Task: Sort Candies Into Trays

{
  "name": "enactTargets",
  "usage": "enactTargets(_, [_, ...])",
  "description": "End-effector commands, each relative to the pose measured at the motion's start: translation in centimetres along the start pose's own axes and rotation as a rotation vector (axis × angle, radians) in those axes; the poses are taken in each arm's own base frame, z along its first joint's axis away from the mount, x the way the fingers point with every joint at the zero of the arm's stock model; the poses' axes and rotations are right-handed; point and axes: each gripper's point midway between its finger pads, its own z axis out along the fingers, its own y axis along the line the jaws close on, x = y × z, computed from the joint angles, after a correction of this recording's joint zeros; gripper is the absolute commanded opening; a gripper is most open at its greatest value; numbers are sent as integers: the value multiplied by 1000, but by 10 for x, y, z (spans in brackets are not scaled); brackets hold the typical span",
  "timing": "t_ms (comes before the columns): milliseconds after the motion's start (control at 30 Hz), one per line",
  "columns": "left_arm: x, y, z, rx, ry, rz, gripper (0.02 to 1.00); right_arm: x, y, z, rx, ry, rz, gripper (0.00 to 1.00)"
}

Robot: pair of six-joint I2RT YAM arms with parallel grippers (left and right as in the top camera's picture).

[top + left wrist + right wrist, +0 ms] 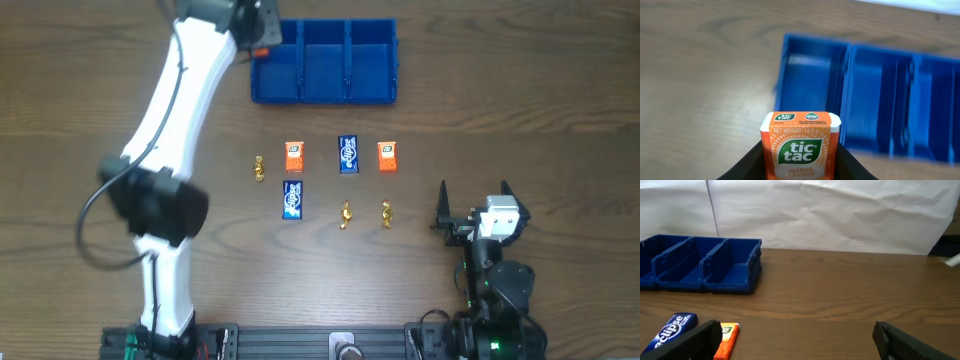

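Clamping a glossy rectangular orange case (801,145), left fingers (747,170).

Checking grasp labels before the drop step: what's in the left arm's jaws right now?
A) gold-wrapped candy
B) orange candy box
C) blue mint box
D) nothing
B: the left wrist view shows the orange candy box clamped between the left arm's jaws, with the blue tray just ahead of it.
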Motion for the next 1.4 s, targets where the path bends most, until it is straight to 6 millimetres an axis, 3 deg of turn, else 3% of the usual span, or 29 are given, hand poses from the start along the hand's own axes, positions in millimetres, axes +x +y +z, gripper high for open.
enactTargets(33, [1, -10, 48, 26, 48, 33, 343, 1, 1, 0, -7, 3, -12, 998])
enactTargets(200, [1, -15, 65, 45, 44, 45, 378, 1, 1, 0, -7, 3, -12, 996])
enactTargets(267, [0, -15, 65, 46, 40, 44, 498, 1, 1, 0, -7, 3, -13, 998])
enactTargets(333, [-1, -16, 65, 50, 38, 44, 717, 1, 1, 0, -7, 3, -12, 998])
enactTargets(367, [-1, -16, 65, 49, 40, 44, 779, 1, 1, 0, -7, 3, -12, 998])
enactTargets(433, [-2, -24, 50, 50, 20, 55, 860, 1, 1, 0, -7, 3, -12, 998])
enactTargets(567, [13, -43, 7, 52, 11, 65, 875, 1, 1, 0, -7, 3, -12, 998])
enactTargets(600, [27, -56, -11, 72, 9, 77, 879, 1, 1, 0, -7, 3, -12, 998])
enactTargets(700, [69, -71, -32, 77, 11, 67, 877, 1, 1, 0, -7, 3, -12, 998])
enactTargets(800, [116, -74, -18, 77, 49, 78, 875, 1, 1, 0, -7, 3, -13, 998])
enactTargets(1000, [199, -41, 34, 0, 239, 27, 860, 1, 1, 0, -7, 3, -12, 998])
enactTargets(1167, [236, -26, 60, -11, 298, 20, 864, 1, 2, 0, -7, 3, -13, 998])
enactTargets(1400, [255, -21, 85, -39, 342, 30, 844, 1, 1, 0, -7, 3, -12, 998])
